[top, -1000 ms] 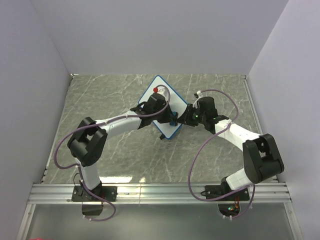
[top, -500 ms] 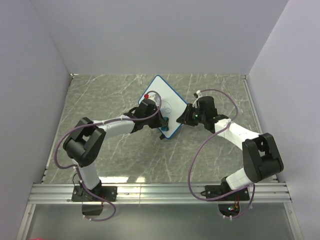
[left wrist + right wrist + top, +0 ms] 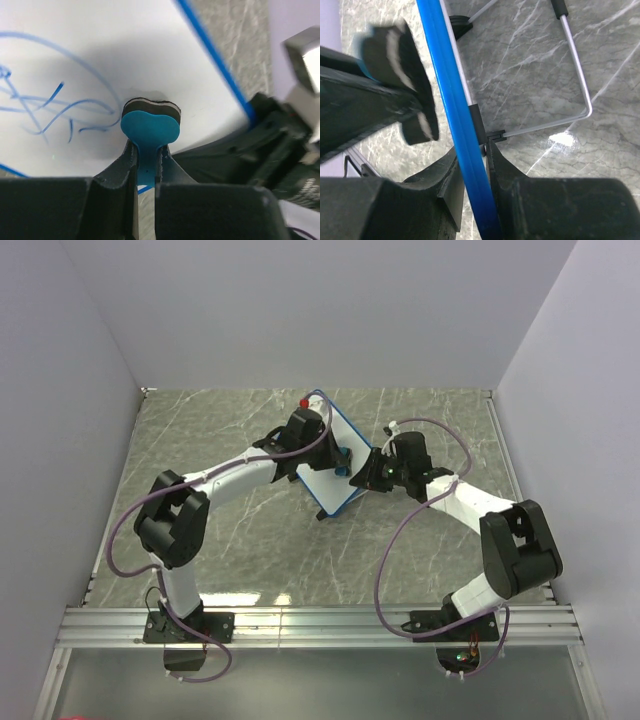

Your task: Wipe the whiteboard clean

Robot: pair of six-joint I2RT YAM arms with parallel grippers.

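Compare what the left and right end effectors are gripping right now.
The left end effector pinches a small blue eraser by its tab, pad at the whiteboard's marked face; the right end effector clamps the whiteboard's blue rim edge-on, beside its wire stand. Both are shut on something.

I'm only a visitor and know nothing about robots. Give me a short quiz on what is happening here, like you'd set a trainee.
1. True or false: the whiteboard is already wiped clean.
2. What do the left jaws grip? A) a marker B) a blue eraser C) nothing
3. Fill in: the right jaws clamp the whiteboard's blue ____.
Key: 1 false, blue scribbles show on it; 2 B; 3 rim.
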